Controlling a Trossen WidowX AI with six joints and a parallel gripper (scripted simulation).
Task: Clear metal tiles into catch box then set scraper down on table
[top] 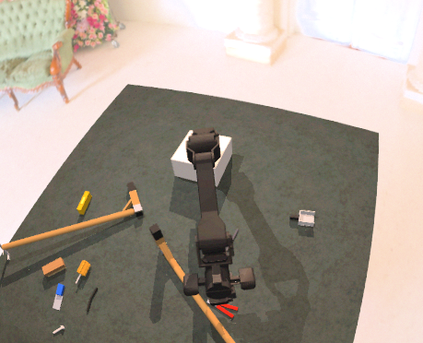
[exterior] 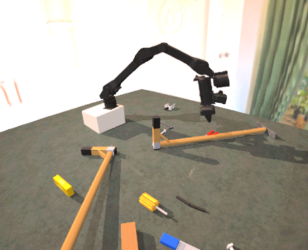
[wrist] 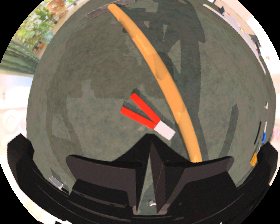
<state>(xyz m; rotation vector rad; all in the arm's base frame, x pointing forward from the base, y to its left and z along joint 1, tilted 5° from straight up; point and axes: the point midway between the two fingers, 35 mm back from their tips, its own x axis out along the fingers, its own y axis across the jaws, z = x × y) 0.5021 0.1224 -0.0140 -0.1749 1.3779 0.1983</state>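
Hovering over the lower middle of the top view, the gripper (top: pixel 219 295) (exterior: pixel 208 118) (wrist: pixel 151 136) is closed with nothing between its fingers; from above, the arm's own wrist masks its tips. A long tool with a wooden shaft (top: pixel 171 255) (exterior: pixel 215 136) (wrist: pixel 166 82) lies close by, apart from the tips in the exterior view. Its flat grey blade (exterior: pixel 270 132) (wrist: pixel 104 10) shows at the right of the exterior view and upper left of the wrist view, but the top view's bottom edge cuts that end off

A second long-handled tool (top: pixel 70 230) (exterior: pixel 88 201) runs across the left of the top view; the exterior view crops its far end. Which of the two is the task's long scraper, I cannot tell for certain

Red-handled pliers (top: pixel 228 307) (exterior: pixel 212 133) (wrist: pixel 147 110) lie beside the nearer shaft, their pale head mostly covered by the gripper from above, while the shaft partly blocks them in the exterior view. Behind its upright grip, a thin dark piece (exterior: pixel 166 125) is half hidden and hard to name

At the exterior view's bottom edge, a brown block (top: pixel 53 266) (exterior: pixel 129 236), a blue-handled tool (top: pixel 60 289) (exterior: pixel 170 240) and a small white piece (top: pixel 58 329) (exterior: pixel 230 246) are all cut off
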